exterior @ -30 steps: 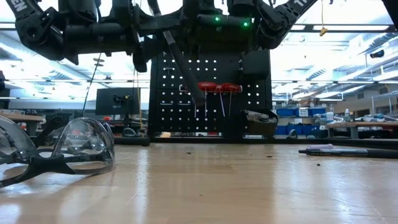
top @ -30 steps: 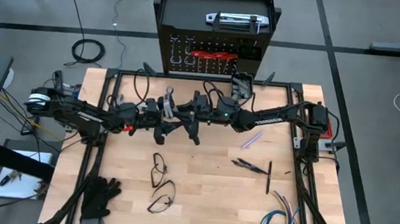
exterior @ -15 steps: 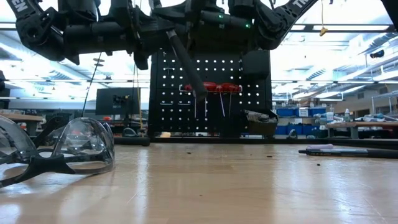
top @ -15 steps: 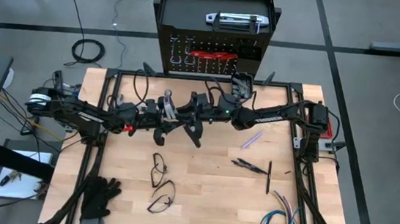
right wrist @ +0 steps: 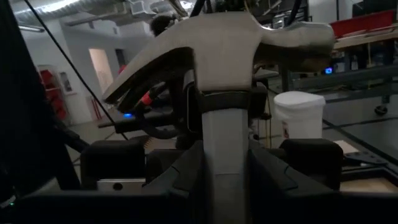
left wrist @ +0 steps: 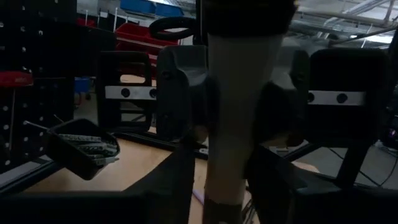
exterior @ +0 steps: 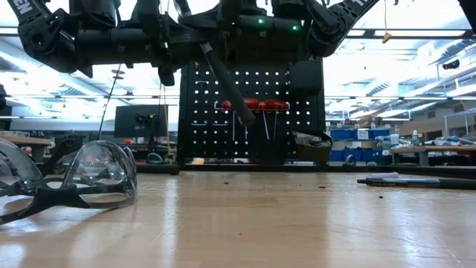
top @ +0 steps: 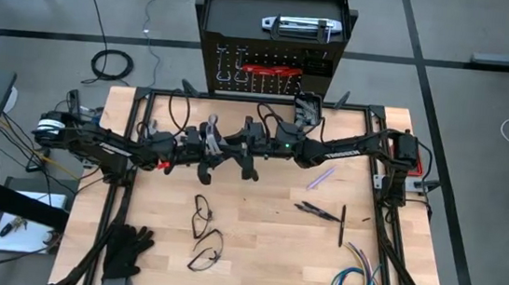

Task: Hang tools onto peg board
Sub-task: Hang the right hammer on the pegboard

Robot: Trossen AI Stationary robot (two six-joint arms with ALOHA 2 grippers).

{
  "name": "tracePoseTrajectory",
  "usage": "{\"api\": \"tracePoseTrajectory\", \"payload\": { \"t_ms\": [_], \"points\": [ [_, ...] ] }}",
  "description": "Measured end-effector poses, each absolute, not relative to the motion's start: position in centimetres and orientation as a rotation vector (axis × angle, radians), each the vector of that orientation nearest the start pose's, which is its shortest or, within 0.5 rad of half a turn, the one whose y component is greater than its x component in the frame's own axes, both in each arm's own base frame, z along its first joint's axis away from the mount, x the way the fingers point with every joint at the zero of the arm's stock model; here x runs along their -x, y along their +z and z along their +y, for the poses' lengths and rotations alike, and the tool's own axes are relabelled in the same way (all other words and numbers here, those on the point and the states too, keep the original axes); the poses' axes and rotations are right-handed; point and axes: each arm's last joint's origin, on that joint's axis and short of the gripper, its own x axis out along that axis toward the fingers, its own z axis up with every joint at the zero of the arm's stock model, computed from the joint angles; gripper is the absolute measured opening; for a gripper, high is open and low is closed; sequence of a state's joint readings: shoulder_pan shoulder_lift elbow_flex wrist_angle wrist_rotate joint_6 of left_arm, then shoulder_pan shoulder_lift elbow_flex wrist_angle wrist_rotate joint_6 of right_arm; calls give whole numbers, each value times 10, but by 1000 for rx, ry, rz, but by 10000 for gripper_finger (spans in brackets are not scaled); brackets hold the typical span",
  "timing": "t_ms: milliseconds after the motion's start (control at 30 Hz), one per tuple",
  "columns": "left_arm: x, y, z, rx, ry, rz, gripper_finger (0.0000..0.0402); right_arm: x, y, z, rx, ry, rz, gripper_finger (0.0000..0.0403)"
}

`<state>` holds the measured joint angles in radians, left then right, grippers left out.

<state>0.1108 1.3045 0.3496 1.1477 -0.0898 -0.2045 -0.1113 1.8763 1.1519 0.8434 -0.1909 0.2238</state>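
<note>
A steel hammer (top: 211, 131) with a black handle (exterior: 227, 82) hangs above the table's middle, head up. The handle slants down toward the table's right. My left gripper (left wrist: 224, 186) comes from the left and my right gripper (right wrist: 227, 174) from the right. They face each other, the right shut on the hammer's pale shank, the left still closing around it. The peg board (top: 270, 74) stands upright at the far edge, with red-handled tools (exterior: 253, 104) on its hooks and a small black bin (exterior: 312, 141). My left gripper is closing its two fingers around the hammer's pale shank (left wrist: 239, 137), coming level from the table's left and lying across it. The hammer is clear of the table. My right gripper pinches the shank (right wrist: 227, 149) just below the head (right wrist: 236, 43), level from the table's right, fingers across it. The hammer stands head up, its handle hanging below.
Two pairs of safety glasses (top: 203, 214) (top: 207, 250) lie near the table's middle, one looming close in the low view (exterior: 74, 179). Black gloves (top: 127, 252) are at the near left. A purple pen (top: 319, 177), dark pliers (top: 318, 211) and a wire bundle (top: 353, 283) lie on the right.
Both arms have kept their place. The hammer's black handle has tipped a little, its free lower end swinging toward the table's right.
</note>
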Motion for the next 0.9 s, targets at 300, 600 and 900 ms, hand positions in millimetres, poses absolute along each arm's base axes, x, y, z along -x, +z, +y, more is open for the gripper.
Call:
{"api": "tracePoseTrajectory", "payload": {
  "t_ms": [300, 600, 900],
  "points": [
    [-234, 210, 29, 183, 203, -201, 44, -416, 248, -41, -191, 91, -102, 94],
    [-235, 208, 30, 193, 232, -171, 44, -416, 247, -44, -203, 76, -91, 125],
    [-235, 206, 31, 220, 269, -153, 44, -406, 255, -58, -188, 48, 13, 191]
  ]
}}
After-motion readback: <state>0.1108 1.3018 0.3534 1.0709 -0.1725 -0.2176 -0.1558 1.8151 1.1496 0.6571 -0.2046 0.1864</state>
